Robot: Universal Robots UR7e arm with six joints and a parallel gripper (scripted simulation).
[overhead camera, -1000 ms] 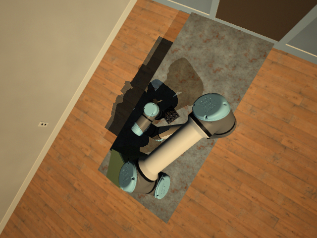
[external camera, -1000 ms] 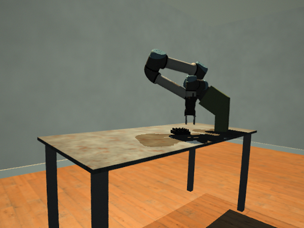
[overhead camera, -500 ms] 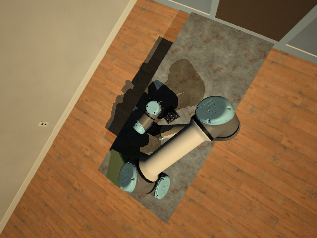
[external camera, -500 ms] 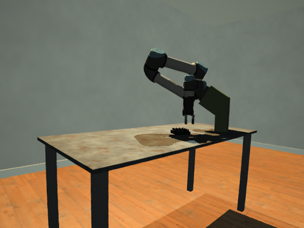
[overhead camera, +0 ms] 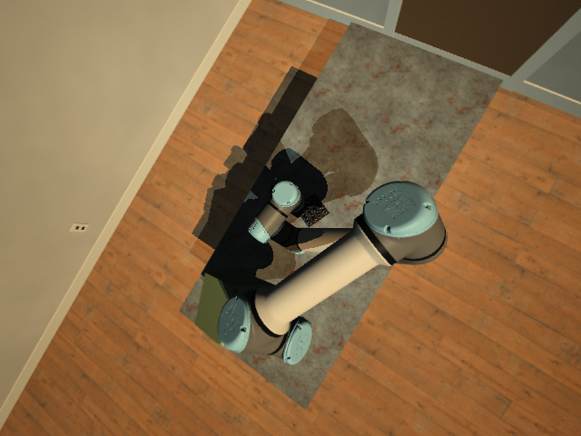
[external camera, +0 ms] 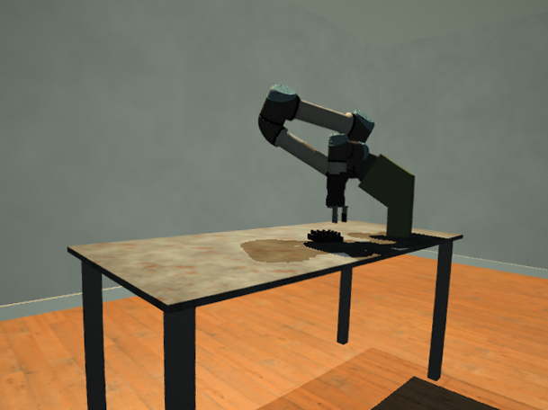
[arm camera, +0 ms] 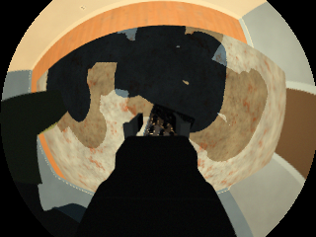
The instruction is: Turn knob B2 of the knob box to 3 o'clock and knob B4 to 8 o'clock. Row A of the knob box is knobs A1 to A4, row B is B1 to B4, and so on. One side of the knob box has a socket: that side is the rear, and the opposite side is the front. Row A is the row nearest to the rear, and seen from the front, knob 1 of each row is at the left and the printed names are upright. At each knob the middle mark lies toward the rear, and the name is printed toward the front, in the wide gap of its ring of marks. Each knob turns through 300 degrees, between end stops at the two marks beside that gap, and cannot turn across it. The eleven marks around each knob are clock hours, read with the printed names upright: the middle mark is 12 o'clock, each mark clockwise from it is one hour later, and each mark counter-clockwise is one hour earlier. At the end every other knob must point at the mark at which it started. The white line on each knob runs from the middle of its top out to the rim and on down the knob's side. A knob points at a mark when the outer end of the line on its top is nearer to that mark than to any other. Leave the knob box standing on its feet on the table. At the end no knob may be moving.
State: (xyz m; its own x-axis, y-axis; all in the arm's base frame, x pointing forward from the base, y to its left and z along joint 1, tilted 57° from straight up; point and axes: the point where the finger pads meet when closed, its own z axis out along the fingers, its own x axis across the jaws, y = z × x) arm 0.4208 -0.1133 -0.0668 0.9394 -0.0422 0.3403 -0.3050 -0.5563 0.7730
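The knob box (overhead camera: 314, 214) (external camera: 325, 236) (arm camera: 160, 122) is a small black box with rows of dark knobs, standing on the table (overhead camera: 412, 117) (external camera: 183, 266) in the arm's shadow. In the top view the wrist covers part of it. My gripper (external camera: 339, 215) is open and empty, fingers pointing down, a short way above the box's right end in the exterior view. In the wrist view the gripper's dark body hides most of the box. The knob lines and the printed names are too small and dark to read.
The arm's green base block (external camera: 394, 198) (overhead camera: 211, 300) stands on the table just behind and to the right of the box. The upper arm (overhead camera: 310, 282) reaches over the table near the box. The table edge runs some way in front of the box in the exterior view.
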